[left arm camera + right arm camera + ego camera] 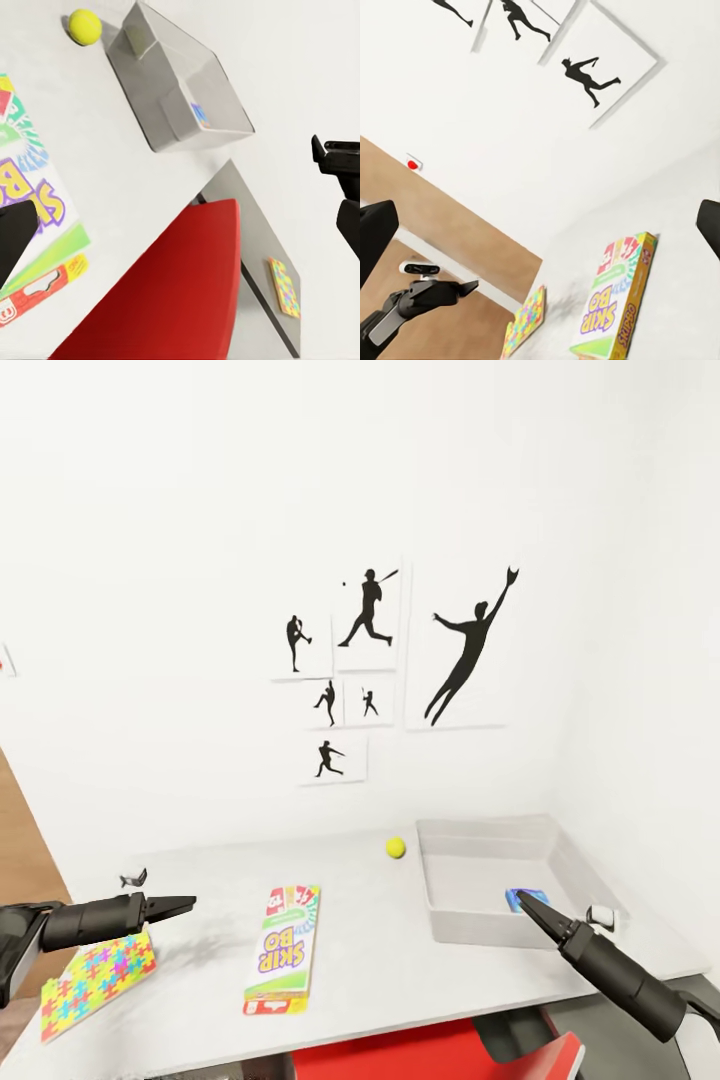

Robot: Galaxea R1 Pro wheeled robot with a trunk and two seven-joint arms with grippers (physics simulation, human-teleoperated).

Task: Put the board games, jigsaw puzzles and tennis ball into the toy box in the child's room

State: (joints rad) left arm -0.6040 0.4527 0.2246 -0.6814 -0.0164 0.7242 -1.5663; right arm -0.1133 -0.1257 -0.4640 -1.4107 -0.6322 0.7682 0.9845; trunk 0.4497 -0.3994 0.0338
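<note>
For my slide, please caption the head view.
Both grippers hover above the table with Skip-Bo box, jigsaw, ball, toy box.

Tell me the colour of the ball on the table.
The tennis ball is yellow-green, plain, beside the toy box. It shows best in the left wrist view.

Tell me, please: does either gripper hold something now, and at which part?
Nothing is held. The left gripper and the right gripper hover empty above the table.

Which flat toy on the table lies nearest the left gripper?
The jigsaw puzzle, just below the left gripper; the Skip-Bo box lies farther toward the toy box.
</note>
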